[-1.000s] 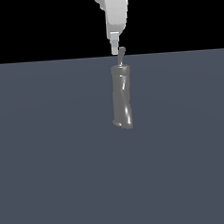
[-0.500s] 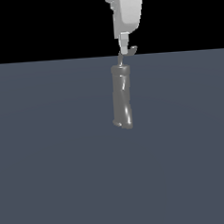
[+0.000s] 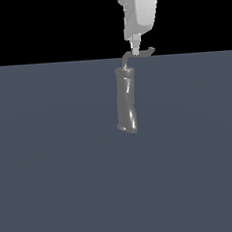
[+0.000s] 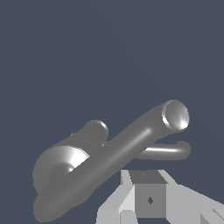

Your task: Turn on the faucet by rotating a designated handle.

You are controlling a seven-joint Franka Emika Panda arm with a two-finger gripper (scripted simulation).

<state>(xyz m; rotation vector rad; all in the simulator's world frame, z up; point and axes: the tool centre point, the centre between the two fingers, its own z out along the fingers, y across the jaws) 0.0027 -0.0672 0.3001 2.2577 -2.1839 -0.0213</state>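
Note:
The faucet (image 3: pixel 125 100) is a glossy grey, slightly twisted column in the middle of the exterior view. In the wrist view the faucet (image 4: pixel 109 159) shows as a thick tube. The handle (image 3: pixel 142 52) is a thin bent rod on top of it, its arm pointing to the exterior view's right with a small upturned tip. It shows in the wrist view too (image 4: pixel 168 151). My gripper (image 3: pixel 135 46) comes down from above with its fingers together, the tip against the handle's arm close to the bend. In the wrist view the gripper (image 4: pixel 148 194) sits just beside the rod, holding nothing.
A plain dark grey floor (image 3: pixel 54 181) spreads around the faucet. Above its far edge the background is black. No other objects show.
My gripper has moved to the exterior view's right. The handle has swung with it, so its arm now sticks out further to the right.

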